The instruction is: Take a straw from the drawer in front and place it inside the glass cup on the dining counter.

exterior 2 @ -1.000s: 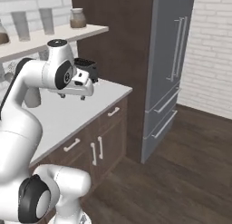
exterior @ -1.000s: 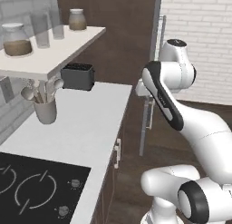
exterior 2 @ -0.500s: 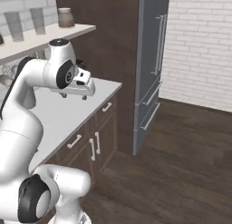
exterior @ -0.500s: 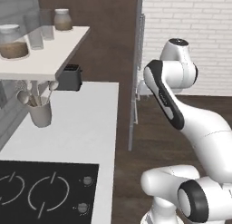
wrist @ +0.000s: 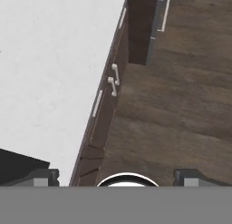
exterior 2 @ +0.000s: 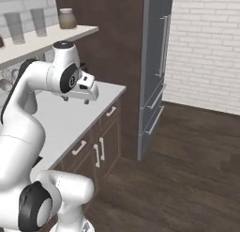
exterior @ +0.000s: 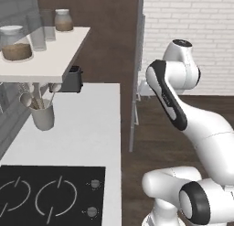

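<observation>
The main risk I see is a search that ends at the wrong front: the cabinet under the white worktop [exterior 2: 70, 118] carries several pale handles, and from above they look much alike, so the arm could pull a door or the wrong drawer [wrist: 97, 110] and find no straw; a low reach from this high, folded pose could also clip the worktop's edge. The gripper [wrist: 117, 175] hangs over the worktop's front edge, looking down at the cabinet and the dark wood floor [wrist: 181, 105], and its fingers [wrist: 41, 177] stand wide apart with nothing between them. The straw cannot be seen; I judge it lies shut inside a drawer below the worktop's edge, well under the fingers. The glass cup and the dining counter are likewise not to be made out near the worktop, so carrying the straw over will call for a drive.
</observation>
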Tool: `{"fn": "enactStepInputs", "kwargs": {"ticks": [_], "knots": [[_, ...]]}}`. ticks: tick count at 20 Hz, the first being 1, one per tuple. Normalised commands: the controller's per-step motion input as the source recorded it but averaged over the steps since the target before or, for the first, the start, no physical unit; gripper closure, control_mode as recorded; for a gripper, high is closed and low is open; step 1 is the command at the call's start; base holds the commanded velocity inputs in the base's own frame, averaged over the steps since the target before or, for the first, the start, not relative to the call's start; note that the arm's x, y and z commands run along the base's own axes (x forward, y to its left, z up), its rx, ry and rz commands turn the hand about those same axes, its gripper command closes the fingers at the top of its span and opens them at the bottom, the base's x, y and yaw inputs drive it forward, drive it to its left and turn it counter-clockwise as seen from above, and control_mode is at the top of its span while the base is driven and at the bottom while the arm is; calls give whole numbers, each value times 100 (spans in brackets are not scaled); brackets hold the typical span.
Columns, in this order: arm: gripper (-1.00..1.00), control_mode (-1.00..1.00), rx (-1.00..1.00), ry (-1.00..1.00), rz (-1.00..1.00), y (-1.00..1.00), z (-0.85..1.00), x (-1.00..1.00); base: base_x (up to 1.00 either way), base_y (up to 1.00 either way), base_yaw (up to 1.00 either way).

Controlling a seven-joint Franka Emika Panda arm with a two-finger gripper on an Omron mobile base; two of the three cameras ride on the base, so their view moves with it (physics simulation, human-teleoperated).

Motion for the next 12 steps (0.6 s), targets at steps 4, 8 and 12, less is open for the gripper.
{"fn": "enactStepInputs", "kwargs": {"ticks": [4,8,12], "knots": [[-100,-100,38,0,-1,-42,0,-8,0,0,0],[-100,-100,56,0,0,-91,-11,0,0,0,0],[-100,-100,52,-6,0,-84,-56,0,0,0,0]]}}
